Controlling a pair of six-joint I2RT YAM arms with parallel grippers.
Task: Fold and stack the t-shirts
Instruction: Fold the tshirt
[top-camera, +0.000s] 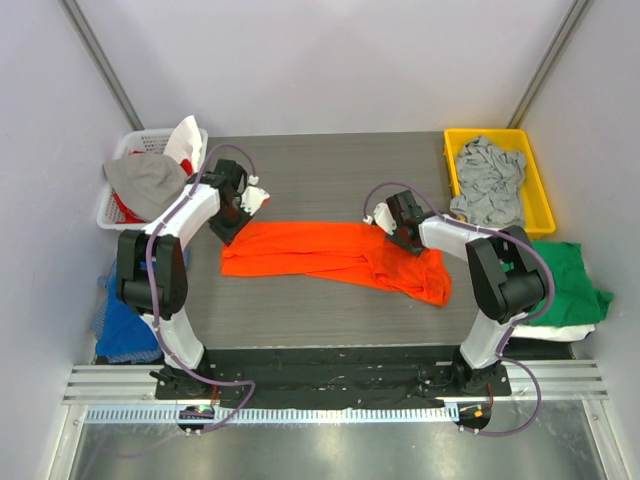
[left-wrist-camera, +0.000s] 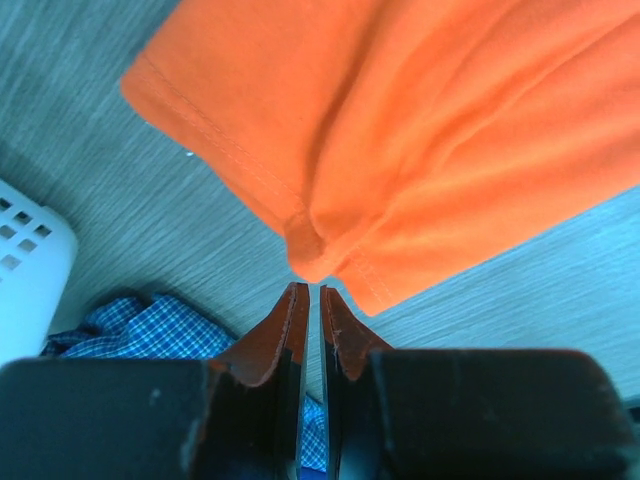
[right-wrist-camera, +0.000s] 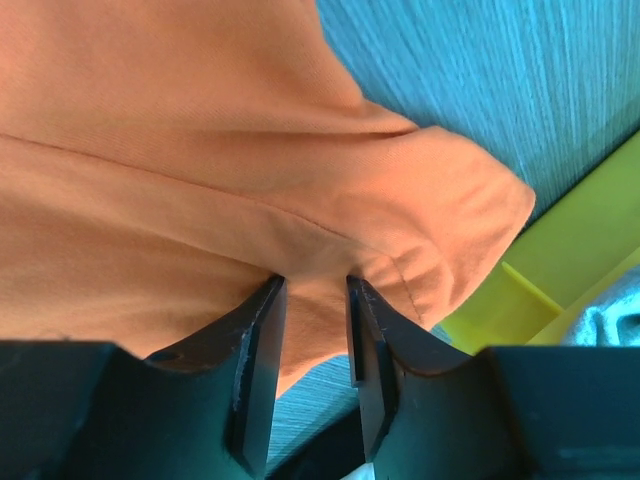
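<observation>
The orange t-shirt (top-camera: 320, 250) lies spread across the middle of the table. My left gripper (top-camera: 232, 228) is at its upper left corner. In the left wrist view the jaws (left-wrist-camera: 310, 288) are shut to a hairline gap, with their tips above the table just short of the shirt's edge (left-wrist-camera: 420, 130); no cloth shows between them. My right gripper (top-camera: 400, 235) is over the shirt's upper right part. In the right wrist view (right-wrist-camera: 310, 280) its jaws stand a little apart, tips on the orange cloth (right-wrist-camera: 200, 150), with cloth showing through the gap.
A yellow bin (top-camera: 450, 160) at the back right holds a grey t-shirt (top-camera: 487, 180). A green t-shirt (top-camera: 565, 275) lies on a white one (top-camera: 560, 332) at the right edge. A white basket (top-camera: 115, 215) of clothes stands back left, with blue checked cloth (top-camera: 120, 325) below it.
</observation>
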